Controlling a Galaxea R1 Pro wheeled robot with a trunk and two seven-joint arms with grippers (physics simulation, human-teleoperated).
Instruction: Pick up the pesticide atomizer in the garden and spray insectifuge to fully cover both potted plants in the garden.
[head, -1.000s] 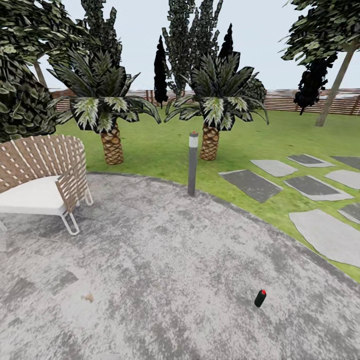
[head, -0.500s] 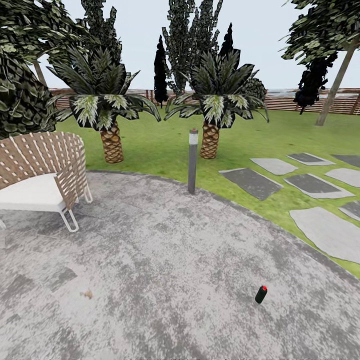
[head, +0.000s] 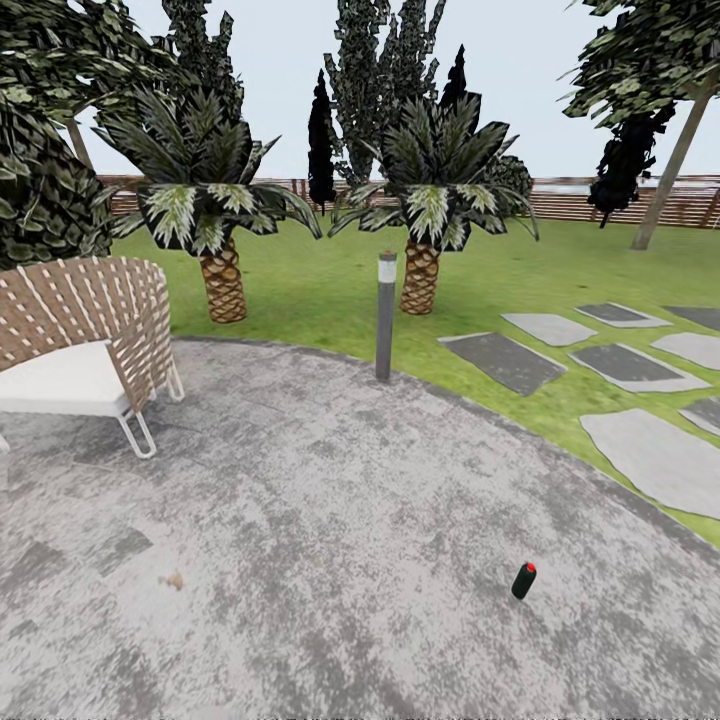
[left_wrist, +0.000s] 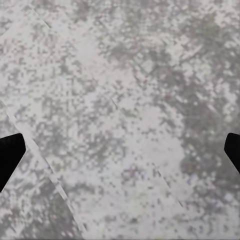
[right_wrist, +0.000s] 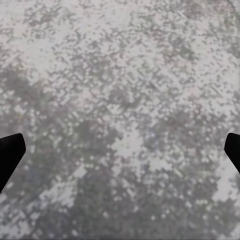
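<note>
Where the mottled grey paved circle (head: 330, 520) spreads across the lower half of the head view, a small dark bottle with a red top (head: 523, 580) stands tilted on it at lower right, alone, with bare paving on every side. It is too small to tell whether this is the pesticide atomizer. The paving's curved edge runs from middle left, past a grey bollard light (head: 385, 315) standing right on that edge at centre, and sweeps down to the right border of the frame. Beyond the edge lies green lawn (head: 560, 270), with flat grey stepping stones (head: 505, 362) scattered at middle right.

At middle left a woven brown chair with a white cushion (head: 85, 345) sits on the paving near its rim; the stretch between the chair and the bottle is wide and open, marked by one small brownish speck (head: 175, 580) at lower left. Two palms with scaly brown trunks (head: 222, 285) (head: 420, 278) stand on the lawn behind the bollard, one on each side of it. A brown slat fence (head: 620, 203) closes the lawn at the back, with tall dark trees in front of it.

In the left wrist view the left hand (left_wrist: 120, 155) is spread wide, its dark fingertips (left_wrist: 10, 157) at opposite borders over bare paving. The right hand (right_wrist: 120, 155) is likewise spread wide, fingertips (right_wrist: 10, 155) at the borders, paving between them.
</note>
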